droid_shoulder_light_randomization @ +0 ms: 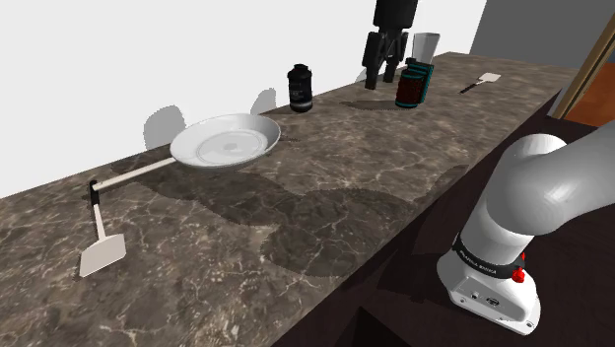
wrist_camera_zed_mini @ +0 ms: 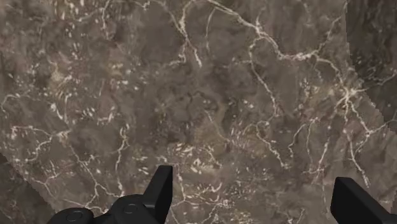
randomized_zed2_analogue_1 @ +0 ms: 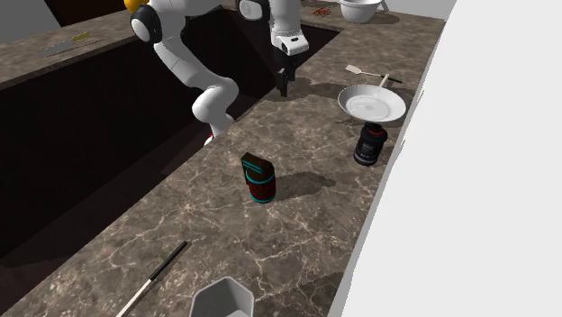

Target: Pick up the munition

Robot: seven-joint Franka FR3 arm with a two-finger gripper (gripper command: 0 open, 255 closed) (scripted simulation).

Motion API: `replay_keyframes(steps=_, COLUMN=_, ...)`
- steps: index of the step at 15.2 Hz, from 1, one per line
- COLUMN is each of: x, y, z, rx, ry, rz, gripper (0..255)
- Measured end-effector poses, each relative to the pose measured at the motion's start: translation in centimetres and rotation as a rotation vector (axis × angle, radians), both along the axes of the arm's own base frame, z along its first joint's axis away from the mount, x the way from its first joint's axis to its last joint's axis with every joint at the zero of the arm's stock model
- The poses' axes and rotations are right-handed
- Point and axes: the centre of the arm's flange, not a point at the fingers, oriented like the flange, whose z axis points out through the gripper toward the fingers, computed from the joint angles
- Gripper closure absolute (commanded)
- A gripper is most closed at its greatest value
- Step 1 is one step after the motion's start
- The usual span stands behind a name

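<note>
The munition [droid_shoulder_light_randomization: 413, 84] is a short dark cylinder with teal and red bands, standing upright on the brown marble counter [droid_shoulder_light_randomization: 325, 187]. It stands near the counter's middle in the second exterior view [randomized_zed2_analogue_1: 258, 178]. My black gripper [droid_shoulder_light_randomization: 384, 77] hangs open above the counter with nothing between its fingers. In the second exterior view the gripper [randomized_zed2_analogue_1: 285, 86] sits near the counter's front edge, well apart from the munition and closer to the white pan [randomized_zed2_analogue_1: 371, 104]. Bare marble lies below the open gripper [wrist_camera_zed_mini: 251, 175] in the wrist view.
A black canister with a pale label [droid_shoulder_light_randomization: 301, 87] stands beside the white long-handled pan [droid_shoulder_light_randomization: 225, 140]. A pale spatula [droid_shoulder_light_randomization: 101, 254] lies near the shoulder view's left. A white cup [droid_shoulder_light_randomization: 426, 46] and another spatula [droid_shoulder_light_randomization: 485, 79] lie beyond the munition. The counter edge drops to dark floor.
</note>
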Motion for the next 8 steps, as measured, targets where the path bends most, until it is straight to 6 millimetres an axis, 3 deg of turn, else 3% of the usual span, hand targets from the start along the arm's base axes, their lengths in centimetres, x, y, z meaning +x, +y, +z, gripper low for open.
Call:
replay_keyframes(steps=4, x=0.5, y=-2.3, z=-0.1, rx=-0.01, ry=-0.005, rz=-0.017, gripper=0)
replay_keyframes(steps=8, x=1.0, y=-7.5, z=-0.4, rx=-0.028, ry=-0.013, rz=-0.049, gripper=0)
